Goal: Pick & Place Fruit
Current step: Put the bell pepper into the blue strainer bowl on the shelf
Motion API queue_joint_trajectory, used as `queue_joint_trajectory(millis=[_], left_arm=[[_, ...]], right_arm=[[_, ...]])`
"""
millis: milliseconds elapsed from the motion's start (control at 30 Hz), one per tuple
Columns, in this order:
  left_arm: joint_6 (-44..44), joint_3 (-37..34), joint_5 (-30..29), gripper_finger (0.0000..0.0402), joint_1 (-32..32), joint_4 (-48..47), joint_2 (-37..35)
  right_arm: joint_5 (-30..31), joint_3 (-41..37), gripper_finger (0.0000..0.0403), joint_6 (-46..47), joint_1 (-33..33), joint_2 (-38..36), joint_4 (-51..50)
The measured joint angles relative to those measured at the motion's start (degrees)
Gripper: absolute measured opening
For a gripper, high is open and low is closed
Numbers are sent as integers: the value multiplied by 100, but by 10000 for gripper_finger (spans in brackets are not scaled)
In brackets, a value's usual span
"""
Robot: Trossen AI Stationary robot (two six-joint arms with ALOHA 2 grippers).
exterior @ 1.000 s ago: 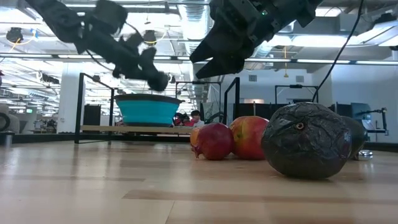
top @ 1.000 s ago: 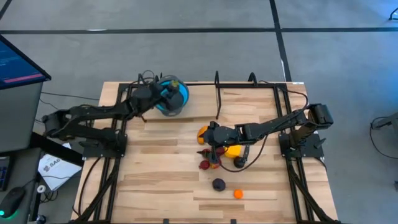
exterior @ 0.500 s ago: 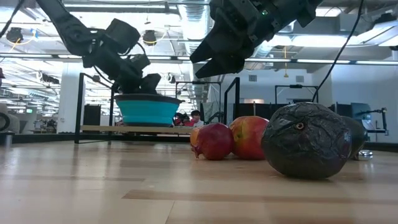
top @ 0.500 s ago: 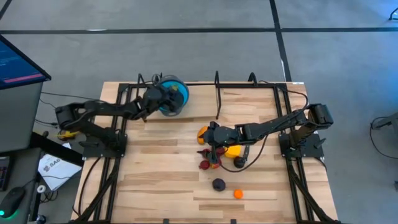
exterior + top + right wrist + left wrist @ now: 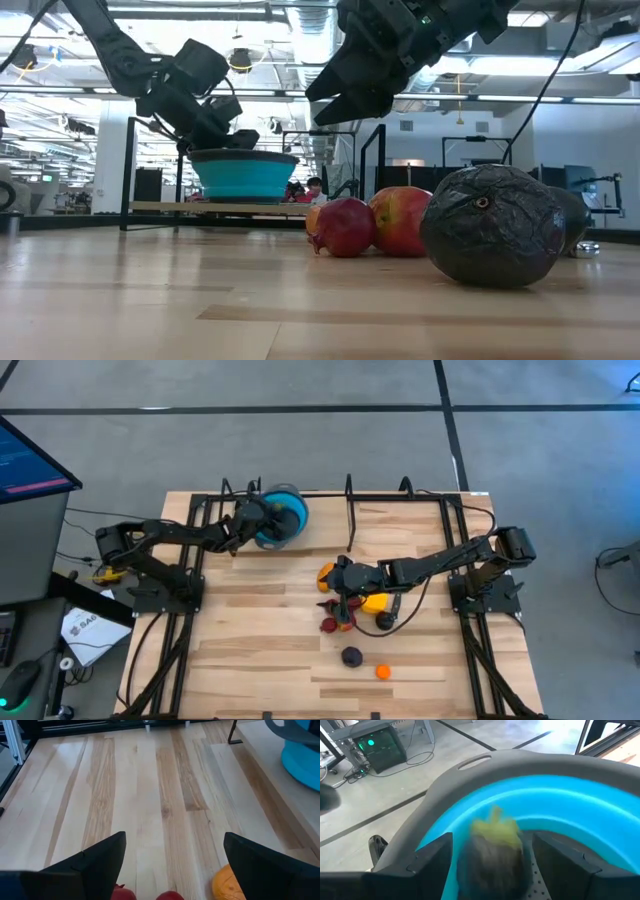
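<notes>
The round blue bowl [image 5: 283, 517] with a grey rim sits near the table's far edge. My left gripper [image 5: 252, 517] is at the bowl's left side, just above the rim [image 5: 215, 130]. Its fingers stand apart over the bowl's inside [image 5: 580, 815], with a blurred dark fruit with a greenish-yellow top [image 5: 492, 847] between them. My right gripper [image 5: 341, 586] hangs open above the fruit cluster at mid-table [image 5: 172, 865]. The cluster holds an orange piece [image 5: 327, 574], a yellow one [image 5: 375, 600] and red ones [image 5: 337, 624]. A dark purple fruit [image 5: 351, 656] and a small orange one [image 5: 383, 671] lie nearer. My left gripper has a finger [image 5: 432, 857] on either side of the greenish fruit above the bowl. The fruit is blurred while the fingers are sharp, and I cannot tell whether they touch it.
Black frame posts [image 5: 349, 510] stand along the table's far edge beside the bowl. Bare wood [image 5: 250, 630] stretches across the left and near parts of the table. In the low view the dark purple fruit [image 5: 493, 225] and red fruits [image 5: 345, 227] stand in front.
My left gripper has come down closer to the rim, while the arm's elbow swung in toward the table. My right arm has kept still.
</notes>
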Motion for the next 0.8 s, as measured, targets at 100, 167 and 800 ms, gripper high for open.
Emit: queue_joint_trajectory(millis=[100,167,800], left_arm=[[-1,0,2,284,0,6,0],[-2,0,3,294,0,30,0],[1032,92,864,306,-916,36,-2414]], right_arm=[[-4,2,329,0,0,0,0],[-4,2,329,0,0,0,0],[843,11,326,-59,240,-1309,-1650]])
